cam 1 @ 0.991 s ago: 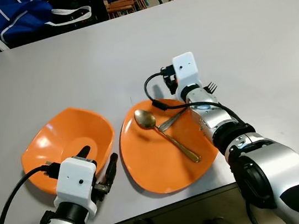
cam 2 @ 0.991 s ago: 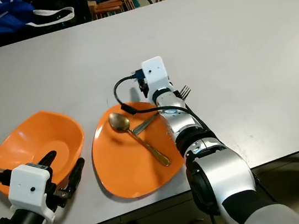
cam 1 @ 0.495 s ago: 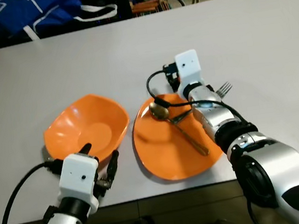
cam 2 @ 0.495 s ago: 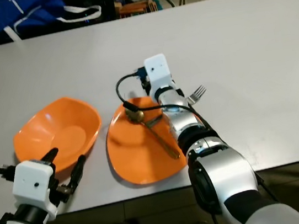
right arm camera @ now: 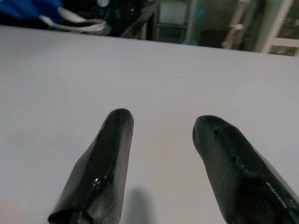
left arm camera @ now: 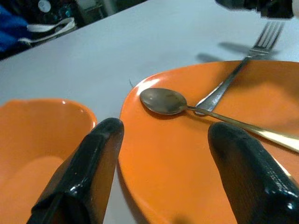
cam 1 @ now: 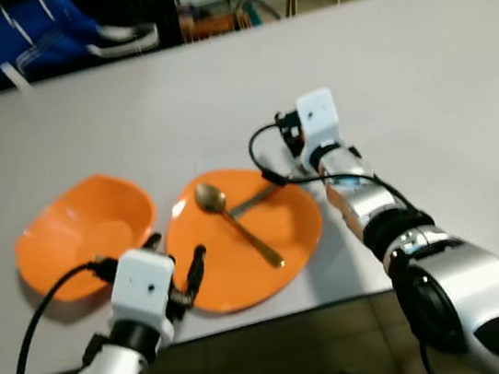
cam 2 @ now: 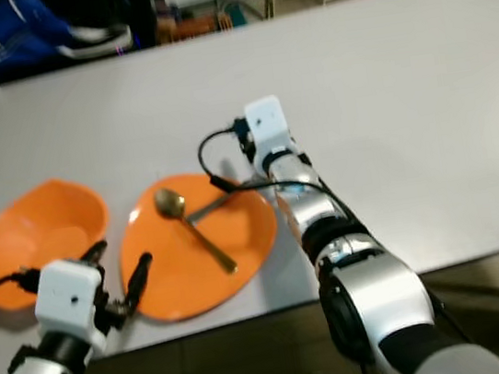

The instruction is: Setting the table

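I judge the setting barely begun: the spoon (cam 1: 234, 223) and fork (left arm camera: 243, 64) lie crossed on the orange plate (cam 1: 270, 268), with the orange bowl (cam 1: 71, 240) just left of it on the tabletop (cam 1: 418, 61). My left pincer (left arm camera: 161, 172) gapes empty at the plate's near-left rim; my right pincer (right arm camera: 163, 163) spreads empty over bare tabletop beyond the plate.

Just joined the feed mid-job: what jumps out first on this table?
Two bright orange dishes on the white table: a bowl toward the robot's left and a plate beside it, with a gold spoon crossing a silver fork on it. The open left gripper hovers at the plate's near rim.
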`<state>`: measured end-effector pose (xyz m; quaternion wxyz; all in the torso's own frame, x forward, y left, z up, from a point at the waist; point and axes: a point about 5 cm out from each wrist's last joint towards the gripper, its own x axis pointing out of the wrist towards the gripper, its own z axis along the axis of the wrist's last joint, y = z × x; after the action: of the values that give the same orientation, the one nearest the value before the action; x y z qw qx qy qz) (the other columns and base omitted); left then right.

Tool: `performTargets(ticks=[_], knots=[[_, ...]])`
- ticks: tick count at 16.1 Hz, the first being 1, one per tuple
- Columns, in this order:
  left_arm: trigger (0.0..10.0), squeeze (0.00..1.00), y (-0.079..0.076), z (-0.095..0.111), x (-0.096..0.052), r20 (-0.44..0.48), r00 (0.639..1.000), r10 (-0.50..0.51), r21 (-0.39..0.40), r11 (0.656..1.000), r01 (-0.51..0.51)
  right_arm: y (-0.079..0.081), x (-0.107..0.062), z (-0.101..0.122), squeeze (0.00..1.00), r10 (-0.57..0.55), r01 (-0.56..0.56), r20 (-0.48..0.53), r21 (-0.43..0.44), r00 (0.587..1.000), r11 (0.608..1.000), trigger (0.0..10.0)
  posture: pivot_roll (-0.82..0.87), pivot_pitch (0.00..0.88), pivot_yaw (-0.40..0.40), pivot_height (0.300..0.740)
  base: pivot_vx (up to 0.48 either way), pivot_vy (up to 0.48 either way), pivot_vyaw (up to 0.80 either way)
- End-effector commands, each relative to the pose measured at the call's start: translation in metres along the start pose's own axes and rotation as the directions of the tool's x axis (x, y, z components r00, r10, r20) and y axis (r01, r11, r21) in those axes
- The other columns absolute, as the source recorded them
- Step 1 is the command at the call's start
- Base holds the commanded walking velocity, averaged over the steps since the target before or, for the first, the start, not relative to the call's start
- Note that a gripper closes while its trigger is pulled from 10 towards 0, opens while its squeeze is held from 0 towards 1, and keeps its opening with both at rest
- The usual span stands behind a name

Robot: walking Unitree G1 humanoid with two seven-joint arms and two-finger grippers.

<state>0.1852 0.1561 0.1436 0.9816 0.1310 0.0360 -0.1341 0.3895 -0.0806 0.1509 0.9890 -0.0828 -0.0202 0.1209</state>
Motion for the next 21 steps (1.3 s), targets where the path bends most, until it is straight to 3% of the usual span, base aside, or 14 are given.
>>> performTargets(ticks=[1,6,10,13,19,21], knots=[[10.0,0.0,0.004,-0.003,-0.002,-0.018,1.0,0.025,0.005,1.0,-0.025,0.013,0.002,0.005,0.0,0.029,-0.029,0.016,0.004,0.999,1.0,10.0,0.04,0.126,0.087,0.74,0.311,-0.364,0.51],[10.0,0.0,0.003,-0.004,-0.004,-0.018,0.999,0.027,0.001,1.0,-0.027,0.014,0.003,0.01,0.0,0.014,-0.014,0.033,0.001,0.999,1.0,10.0,0.04,0.116,0.085,0.74,0.0,0.0,0.0],[10.0,0.0,0.002,-0.006,-0.004,-0.019,1.0,0.022,-0.004,1.0,-0.022,0.008,0.006,0.014,0.0,-0.052,0.053,-0.009,0.158,0.999,0.986,10.0,0.03,0.105,0.082,0.74,0.0,0.0,0.0],[10.0,0.0,0.002,-0.007,-0.005,-0.022,1.0,0.019,-0.003,1.0,-0.019,0.009,0.006,0.011,0.0,-0.038,0.05,-0.049,0.279,0.998,0.959,10.0,0.03,0.093,0.074,0.74,0.0,0.0,0.0],[10.0,0.0,0.003,-0.007,-0.004,-0.021,1.0,0.02,-0.007,1.0,-0.02,0.012,-0.009,-0.03,0.0,-0.02,0.078,-0.202,0.285,0.979,0.956,10.0,0.03,0.082,0.076,0.74,0.0,0.0,0.0],[10.0,0.0,0.006,-0.006,-0.005,-0.027,0.999,0.041,0.008,0.999,-0.041,0.015,-0.01,-0.031,0.0,-0.001,0.057,-0.203,0.267,0.979,0.962,10.0,0.04,0.085,0.075,0.74,0.0,0.0,0.0]])
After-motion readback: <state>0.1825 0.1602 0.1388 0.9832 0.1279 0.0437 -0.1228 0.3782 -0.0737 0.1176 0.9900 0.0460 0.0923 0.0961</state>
